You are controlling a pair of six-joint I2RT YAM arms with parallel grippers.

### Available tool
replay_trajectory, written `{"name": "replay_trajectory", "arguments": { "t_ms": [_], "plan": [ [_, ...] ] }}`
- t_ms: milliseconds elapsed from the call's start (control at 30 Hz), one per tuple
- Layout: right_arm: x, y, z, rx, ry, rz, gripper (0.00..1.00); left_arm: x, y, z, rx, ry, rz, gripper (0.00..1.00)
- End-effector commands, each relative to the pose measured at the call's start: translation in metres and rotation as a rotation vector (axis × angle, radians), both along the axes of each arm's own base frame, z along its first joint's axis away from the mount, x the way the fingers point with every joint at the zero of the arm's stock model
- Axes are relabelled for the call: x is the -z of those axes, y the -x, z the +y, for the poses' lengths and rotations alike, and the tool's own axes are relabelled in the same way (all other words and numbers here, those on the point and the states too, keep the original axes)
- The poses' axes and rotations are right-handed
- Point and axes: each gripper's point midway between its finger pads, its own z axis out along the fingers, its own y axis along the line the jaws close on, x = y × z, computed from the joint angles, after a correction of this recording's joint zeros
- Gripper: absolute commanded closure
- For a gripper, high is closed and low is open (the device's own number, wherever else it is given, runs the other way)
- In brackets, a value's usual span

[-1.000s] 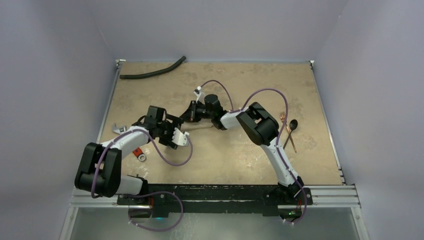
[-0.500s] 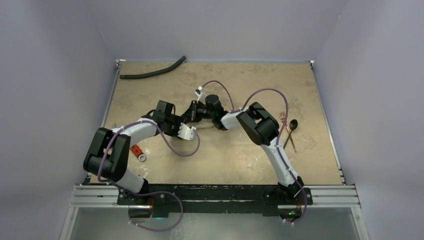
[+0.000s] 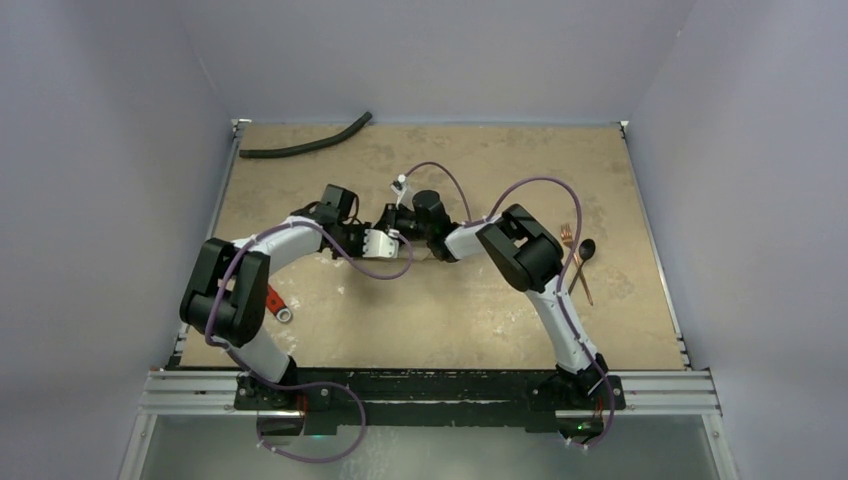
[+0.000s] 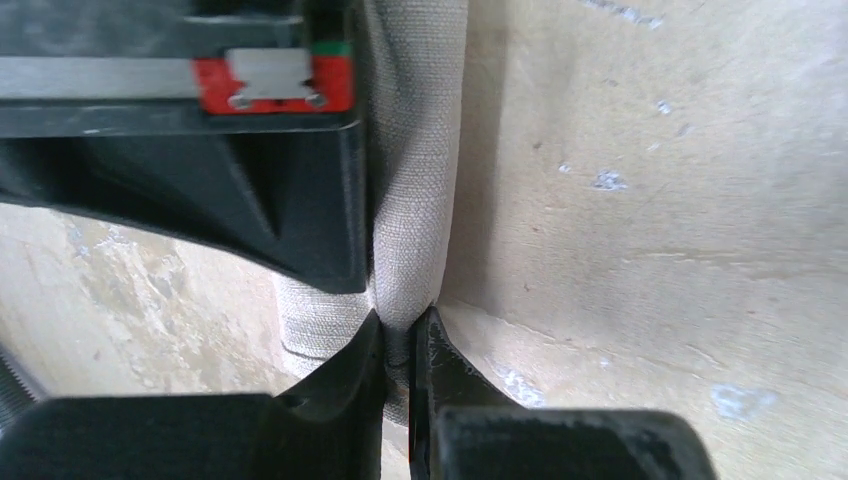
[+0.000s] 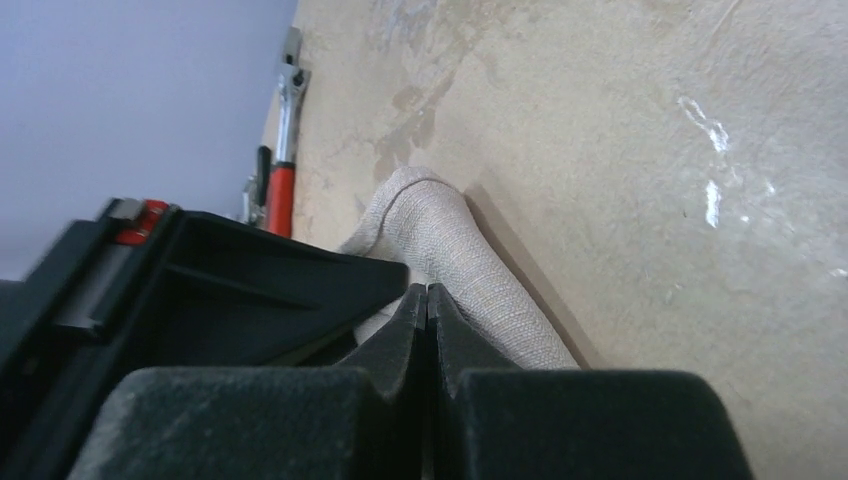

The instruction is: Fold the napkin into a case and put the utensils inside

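Noted napkin (image 4: 415, 180) bunched mid-worktop (image 3: 450, 320), fold clamped in left gripper (image 4: 400, 340). Noted right gripper (image 5: 428, 300) pinched together against same fold; hold on cloth unconfirmed.

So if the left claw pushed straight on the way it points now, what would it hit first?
The beige woven cloth napkin it pinches runs straight ahead of the left claw; just beyond, the tabletop looks first in line, though depth is unclear.
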Motion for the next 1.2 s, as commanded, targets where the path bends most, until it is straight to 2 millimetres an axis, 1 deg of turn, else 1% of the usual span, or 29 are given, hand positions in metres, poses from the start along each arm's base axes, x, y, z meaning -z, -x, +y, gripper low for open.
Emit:
{"name": "replay_trajectory", "arguments": {
  "t_ms": [0, 33, 67, 200, 233, 333, 367, 467, 500, 533, 567, 600, 633, 667, 700, 733, 767, 800, 833, 867, 900, 933, 967, 1033, 1067, 1167],
  "plan": [
    [-0.008, -0.014, -0.034, 0.041, 0.144, -0.090, 1.00, -0.031, 0.013, -0.014, -0.050, 0.095, 0.108, 1.00],
    [-0.019, -0.021, -0.040, 0.060, 0.158, -0.130, 1.00, -0.036, 0.017, -0.017, -0.046, 0.120, 0.128, 1.00],
    [-0.035, -0.027, -0.047, 0.072, 0.166, -0.174, 0.99, -0.040, 0.020, -0.021, -0.040, 0.140, 0.141, 1.00],
    [-0.082, -0.041, -0.082, 0.128, 0.196, -0.347, 0.85, -0.056, 0.035, -0.033, -0.041, 0.217, 0.212, 1.00],
    [-0.091, -0.044, -0.094, 0.142, 0.213, -0.390, 0.83, -0.058, 0.038, -0.034, -0.048, 0.231, 0.233, 1.00],
    [-0.135, -0.052, -0.136, 0.229, 0.299, -0.576, 0.78, -0.059, 0.049, -0.036, -0.042, 0.241, 0.288, 1.00],
    [-0.153, -0.050, -0.148, 0.255, 0.330, -0.643, 0.77, -0.061, 0.050, -0.037, -0.042, 0.249, 0.285, 1.00],
    [-0.190, -0.035, -0.178, 0.308, 0.392, -0.778, 0.75, -0.069, 0.051, -0.040, -0.042, 0.276, 0.268, 1.00],
    [-0.203, -0.030, -0.190, 0.340, 0.380, -0.792, 0.70, -0.071, 0.050, -0.041, -0.047, 0.287, 0.273, 1.00],
    [-0.210, -0.025, -0.202, 0.372, 0.337, -0.774, 0.62, -0.072, 0.051, -0.042, -0.048, 0.295, 0.283, 1.00],
    [-0.215, -0.020, -0.211, 0.385, 0.274, -0.749, 0.51, -0.073, 0.052, -0.043, -0.047, 0.299, 0.295, 1.00],
    [-0.213, -0.016, -0.214, 0.384, 0.235, -0.714, 0.46, -0.073, 0.052, -0.044, -0.054, 0.307, 0.307, 1.00],
    [-0.208, -0.015, -0.215, 0.353, 0.233, -0.689, 0.55, -0.074, 0.053, -0.045, -0.057, 0.318, 0.316, 1.00],
    [-0.205, -0.014, -0.211, 0.295, 0.244, -0.690, 0.62, -0.074, 0.054, -0.046, -0.057, 0.325, 0.325, 1.00],
    [-0.208, -0.014, -0.210, 0.243, 0.279, -0.756, 0.64, -0.075, 0.055, -0.047, -0.058, 0.334, 0.331, 1.00],
    [-0.218, -0.008, -0.204, 0.214, 0.295, -0.832, 0.57, -0.077, 0.055, -0.049, -0.055, 0.343, 0.337, 1.00],
    [-0.225, 0.001, -0.197, 0.193, 0.327, -0.932, 0.47, -0.079, 0.056, -0.050, -0.052, 0.348, 0.342, 1.00],
    [-0.227, 0.012, -0.187, 0.163, 0.357, -1.013, 0.37, -0.081, 0.056, -0.051, -0.051, 0.355, 0.346, 1.00],
    [-0.224, 0.023, -0.178, 0.095, 0.370, -1.077, 0.21, -0.083, 0.056, -0.051, -0.051, 0.358, 0.347, 1.00],
    [-0.214, 0.035, -0.170, -0.010, 0.376, -1.118, 0.04, -0.084, 0.056, -0.051, -0.052, 0.361, 0.350, 1.00],
    [-0.201, 0.046, -0.164, -0.110, 0.385, -1.130, 0.01, -0.085, 0.056, -0.051, -0.053, 0.363, 0.352, 1.00],
    [-0.186, 0.056, -0.160, -0.197, 0.403, -1.121, 0.01, -0.085, 0.056, -0.050, -0.055, 0.366, 0.356, 1.00],
    [-0.177, 0.064, -0.156, -0.266, 0.402, -1.128, 0.01, -0.085, 0.056, -0.048, -0.060, 0.370, 0.364, 1.00],
    [-0.165, 0.076, -0.150, -0.338, 0.407, -1.151, 0.01, -0.083, 0.057, -0.046, -0.062, 0.372, 0.377, 1.00],
    [-0.154, 0.082, -0.147, -0.370, 0.429, -1.164, 0.01, -0.082, 0.058, -0.044, -0.062, 0.373, 0.382, 1.00],
    [-0.119, 0.085, -0.145, -0.440, 0.531, -1.155, 0.01, -0.084, 0.059, -0.041, -0.062, 0.378, 0.398, 1.00]
  ]
}}
